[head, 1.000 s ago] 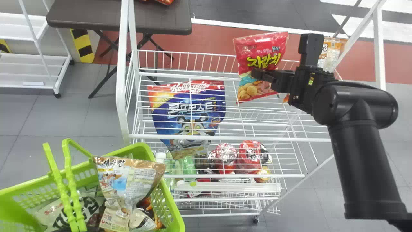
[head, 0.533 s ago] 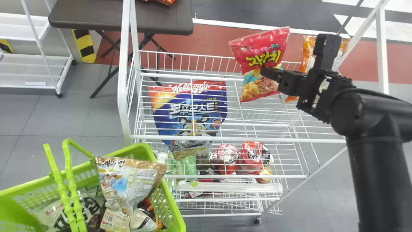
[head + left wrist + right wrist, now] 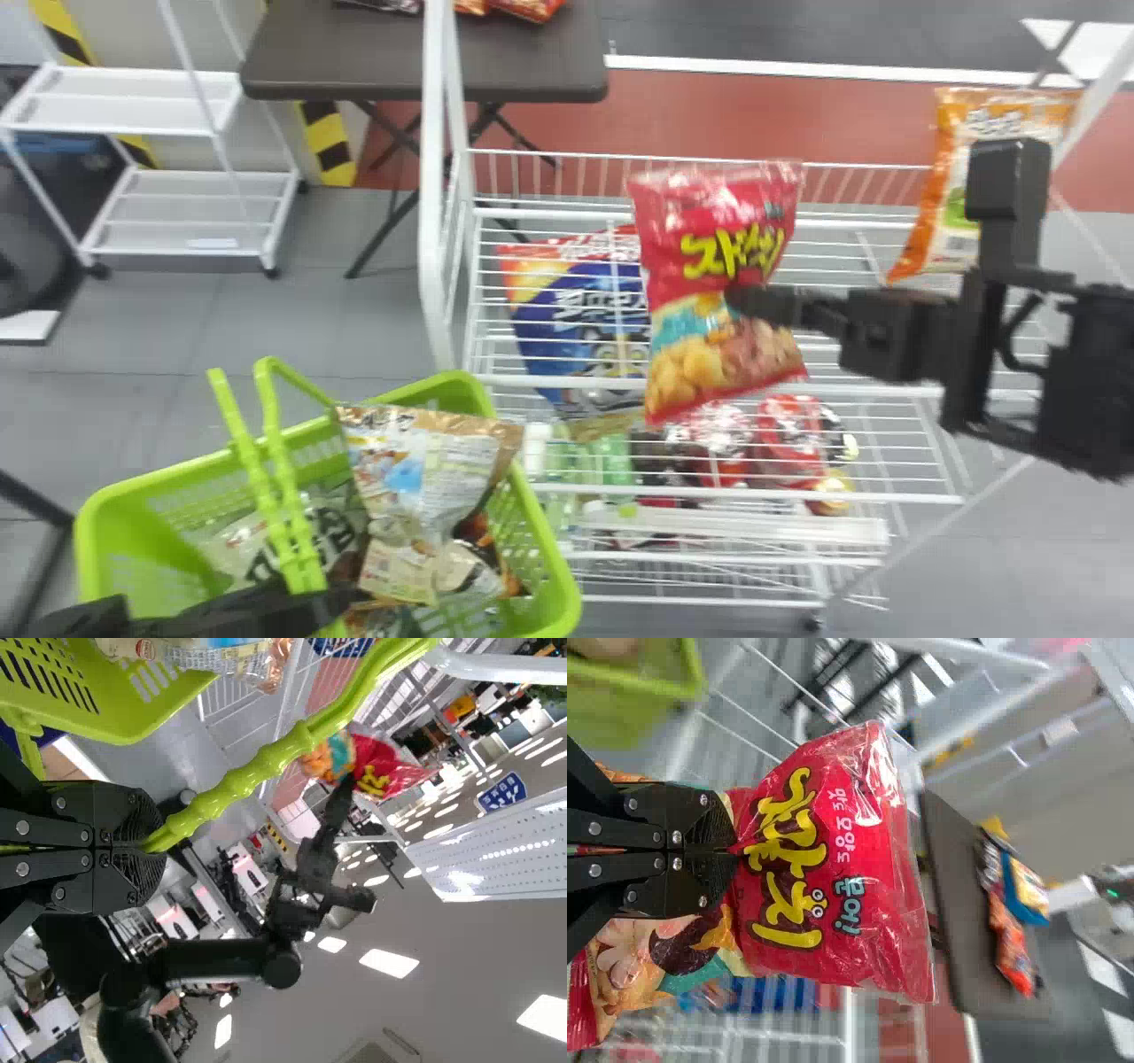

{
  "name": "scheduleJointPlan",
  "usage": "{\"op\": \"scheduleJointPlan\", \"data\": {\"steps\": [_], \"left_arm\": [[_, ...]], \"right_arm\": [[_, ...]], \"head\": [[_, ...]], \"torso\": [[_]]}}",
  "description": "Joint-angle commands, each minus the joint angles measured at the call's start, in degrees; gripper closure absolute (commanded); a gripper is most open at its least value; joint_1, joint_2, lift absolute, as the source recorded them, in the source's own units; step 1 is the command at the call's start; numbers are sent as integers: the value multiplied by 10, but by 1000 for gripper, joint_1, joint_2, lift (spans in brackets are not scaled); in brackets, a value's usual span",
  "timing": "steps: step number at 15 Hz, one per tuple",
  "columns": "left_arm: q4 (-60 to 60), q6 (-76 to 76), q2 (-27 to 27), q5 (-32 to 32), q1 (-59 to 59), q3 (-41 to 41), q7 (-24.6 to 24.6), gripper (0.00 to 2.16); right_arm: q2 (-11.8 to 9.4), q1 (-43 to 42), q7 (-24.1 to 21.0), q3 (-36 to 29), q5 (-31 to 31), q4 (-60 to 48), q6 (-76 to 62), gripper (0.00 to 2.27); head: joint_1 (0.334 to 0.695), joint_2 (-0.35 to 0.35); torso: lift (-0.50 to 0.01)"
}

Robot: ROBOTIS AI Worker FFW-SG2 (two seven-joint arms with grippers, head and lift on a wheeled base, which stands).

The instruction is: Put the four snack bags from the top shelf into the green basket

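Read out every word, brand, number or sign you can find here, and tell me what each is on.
"자갈치": big yellow letters on the red snack bag in the right pincer.
Too blurred or small to read: that bag's finer print, the blue bag, the orange bag, the bags in the green basket, the blue sign.

**Yellow Characters Spelled 자갈치 on Red Snack Bag** (image 3: 859, 842)

The large yellow Korean word stood across the bag's red part, with smaller pale pink and teal writing beside it. White characters on the blue pouch (image 3: 576, 337) could not be made out, nor could dark ones on the pale bag (image 3: 248, 536) in the green basket (image 3: 97, 523). A blue sign (image 3: 502, 793) bore illegible white writing.
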Motion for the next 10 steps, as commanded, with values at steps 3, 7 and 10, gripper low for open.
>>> {"op": "scheduleJointPlan", "data": {"steps": [3, 7, 10], "left_arm": [[-20, 9, -1, 2, 5, 1, -7, 2148], [-69, 27, -5, 6, 30, 1, -7, 2148], [-89, 27, -8, 9, 45, -2, -7, 2148]], "right_arm": [[8, 28, 0, 70, -64, -42, 105, 2250], [36, 1, -13, 180, -51, -31, 112, 2246], [68, -33, -26, 265, -50, 16, 113, 2246]], "head": [[695, 127], [695, 273], [695, 350]], "torso": [[-6], [-6], [-6]]}}
